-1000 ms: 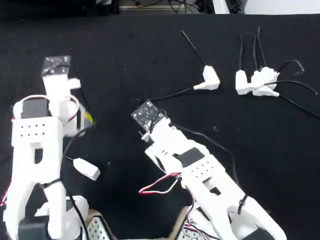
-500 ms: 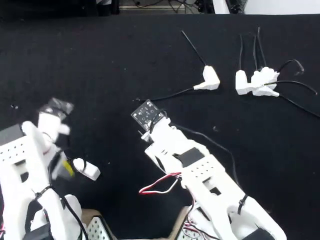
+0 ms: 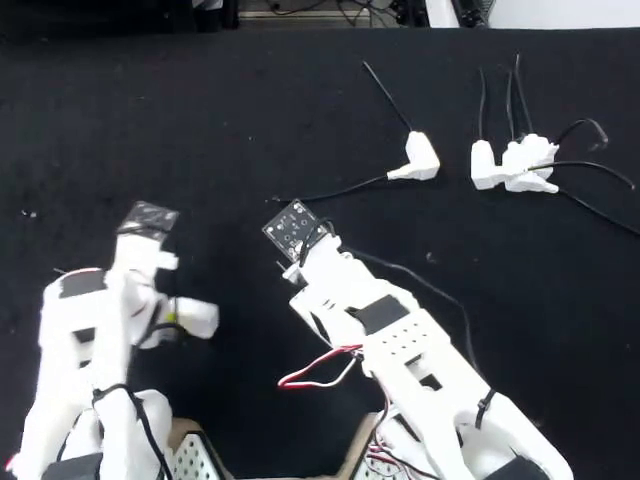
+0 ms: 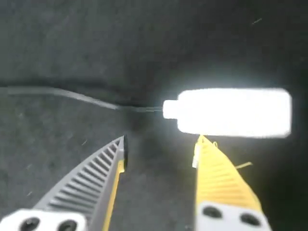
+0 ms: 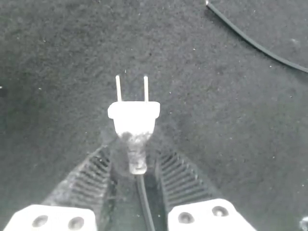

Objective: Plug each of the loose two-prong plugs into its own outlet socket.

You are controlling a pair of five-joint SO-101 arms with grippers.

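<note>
Black cloth table (image 3: 200, 110): spread left gripper (image 4: 160, 142) risks nudging white oblong socket block (image 4: 236, 113); right gripper (image 5: 134, 153) pinches white two-prong plug (image 5: 134, 115).

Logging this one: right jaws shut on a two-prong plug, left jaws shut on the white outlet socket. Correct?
Not quite. The left jaws stand open, with the white outlet socket lying just past their tips, as the left wrist view shows. The right jaws are indeed shut on the two-prong plug.
</note>
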